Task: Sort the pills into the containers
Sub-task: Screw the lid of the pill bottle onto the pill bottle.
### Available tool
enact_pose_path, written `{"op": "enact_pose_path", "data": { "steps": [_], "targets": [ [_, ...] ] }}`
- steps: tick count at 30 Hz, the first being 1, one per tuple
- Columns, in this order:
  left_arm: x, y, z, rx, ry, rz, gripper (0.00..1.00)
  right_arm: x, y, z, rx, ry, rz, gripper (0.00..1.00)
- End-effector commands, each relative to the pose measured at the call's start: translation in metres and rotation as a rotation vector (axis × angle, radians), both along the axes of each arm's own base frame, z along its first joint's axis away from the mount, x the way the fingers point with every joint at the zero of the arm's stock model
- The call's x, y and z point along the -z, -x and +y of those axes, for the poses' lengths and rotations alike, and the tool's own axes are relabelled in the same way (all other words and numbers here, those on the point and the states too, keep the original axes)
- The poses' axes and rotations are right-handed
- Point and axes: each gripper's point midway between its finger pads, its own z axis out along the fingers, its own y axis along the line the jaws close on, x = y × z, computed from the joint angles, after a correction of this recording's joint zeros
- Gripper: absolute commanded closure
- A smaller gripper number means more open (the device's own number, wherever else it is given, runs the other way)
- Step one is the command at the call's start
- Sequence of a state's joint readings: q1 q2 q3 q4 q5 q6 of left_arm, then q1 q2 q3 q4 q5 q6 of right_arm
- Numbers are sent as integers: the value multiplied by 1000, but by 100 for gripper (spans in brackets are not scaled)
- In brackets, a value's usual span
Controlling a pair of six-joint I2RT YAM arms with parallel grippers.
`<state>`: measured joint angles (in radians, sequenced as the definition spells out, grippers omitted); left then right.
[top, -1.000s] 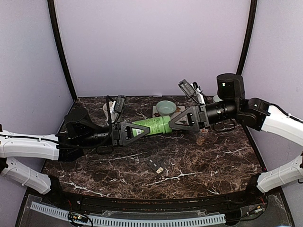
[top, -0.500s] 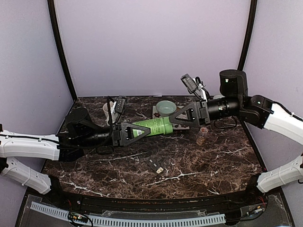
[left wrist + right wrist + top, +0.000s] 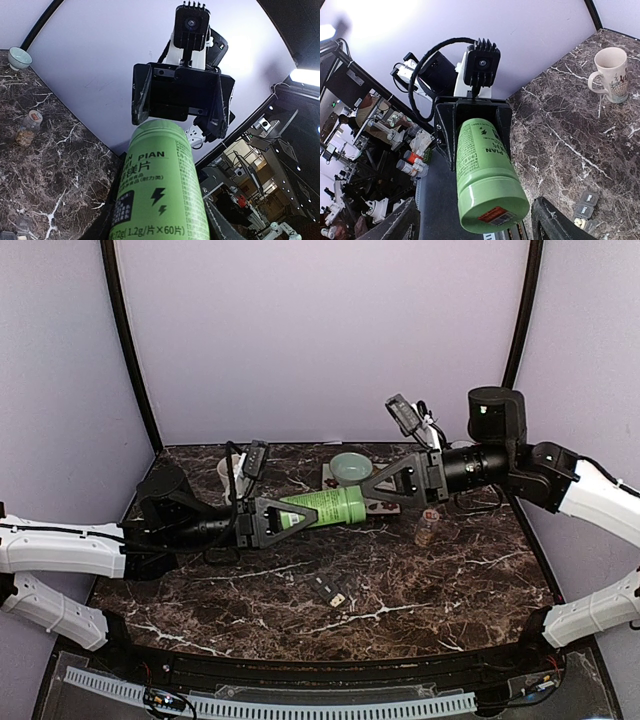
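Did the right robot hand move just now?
Yes. In the top view the right gripper shifted up and right: it overlapped the small bottle before, and now sits clear above it.

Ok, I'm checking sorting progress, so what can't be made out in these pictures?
Pills: too small to pick out in any view.
Containers: top view, too small to tell lids open or what's inside.
Green bottle: left wrist view, near end cut off by the bottom edge.
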<state>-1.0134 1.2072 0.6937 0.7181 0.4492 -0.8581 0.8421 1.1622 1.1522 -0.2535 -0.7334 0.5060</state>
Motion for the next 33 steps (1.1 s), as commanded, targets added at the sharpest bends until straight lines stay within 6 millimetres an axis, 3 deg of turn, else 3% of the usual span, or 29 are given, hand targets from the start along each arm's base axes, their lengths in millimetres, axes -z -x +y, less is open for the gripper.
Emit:
{"op": "enact_pose_path", "data": {
  "steps": [1,11,21,26,33],
  "targets": [
    [-37,4,4,20,97,-52,100,5,3,5,-50,-21,24,23],
    [-41,7,3,38,99,-50,100,9,5,9,-86,-31,56,23],
    [-42,7,2,45,105,-51,100,14,7,13,-109,-31,83,30],
    [-42,7,2,49,104,-51,100,13,7,14,-115,-38,86,42],
    [-40,7,0,56,100,-48,100,11,9,15,-131,-43,94,66]
  ]
}}
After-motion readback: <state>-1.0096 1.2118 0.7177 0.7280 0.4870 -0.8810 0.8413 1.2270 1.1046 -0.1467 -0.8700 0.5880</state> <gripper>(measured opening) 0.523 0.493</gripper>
